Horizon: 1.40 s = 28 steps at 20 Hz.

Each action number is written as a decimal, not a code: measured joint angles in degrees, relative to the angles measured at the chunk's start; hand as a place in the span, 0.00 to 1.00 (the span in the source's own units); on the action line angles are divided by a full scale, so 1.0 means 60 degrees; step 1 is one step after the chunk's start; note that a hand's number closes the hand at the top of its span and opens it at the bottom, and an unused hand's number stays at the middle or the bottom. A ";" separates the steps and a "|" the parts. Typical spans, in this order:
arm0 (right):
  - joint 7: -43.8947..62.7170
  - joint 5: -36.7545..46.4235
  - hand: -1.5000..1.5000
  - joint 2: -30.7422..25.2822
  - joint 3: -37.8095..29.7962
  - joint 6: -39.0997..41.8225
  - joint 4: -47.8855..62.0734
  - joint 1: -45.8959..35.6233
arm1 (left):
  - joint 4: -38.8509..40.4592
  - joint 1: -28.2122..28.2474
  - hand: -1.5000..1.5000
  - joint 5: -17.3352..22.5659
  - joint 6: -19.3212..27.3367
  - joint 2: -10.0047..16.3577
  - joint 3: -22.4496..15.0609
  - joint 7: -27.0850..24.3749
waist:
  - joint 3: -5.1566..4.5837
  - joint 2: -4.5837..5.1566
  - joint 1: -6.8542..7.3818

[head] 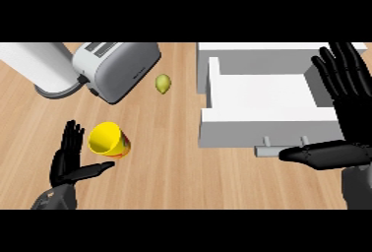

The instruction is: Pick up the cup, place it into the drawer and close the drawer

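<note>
We see the left hand (pixel 65 165) well to the left of the drawer (pixel 262 129), spread wide, fingers straight, thumb out, holding nothing. The yellow cup (pixel 109 139) stands upright on the wooden counter (pixel 174 172), outside the drawer and to its left, closer to it than the left hand; we cannot tell whether cup and hand touch. The right hand (pixel 356 113) shows at the drawer's right side, likewise wide and holding nothing, its thumb lying across by the drawer's handle (pixel 287 142). The drawer stands pulled open. Left of its far end sit a small green fruit (pixel 163 83), then a toaster (pixel 116 66), then a white roll (pixel 36 64).
</note>
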 measured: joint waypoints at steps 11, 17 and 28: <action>-0.0026 -0.0150 0.00 -0.0035 -0.0037 0.0208 -0.0001 0.0079 | 0.2618 -0.1081 0.00 -0.0213 -0.0156 0.0244 0.0241 -0.1785 | -0.0015 0.0043 -0.0104; -0.0065 -0.0056 0.00 -0.0035 0.0027 0.0224 0.0047 -0.0014 | 0.2993 -0.1485 0.00 -0.0338 -0.0103 0.0106 0.0201 -0.1910 | -0.0021 0.0071 -0.0164; 0.0020 -0.0130 0.00 -0.0185 -0.0128 0.0313 0.0056 -0.0023 | 0.2668 -0.1763 1.00 -0.0400 -0.0545 -0.0130 0.0117 -0.2080 | -0.0023 0.0082 -0.0176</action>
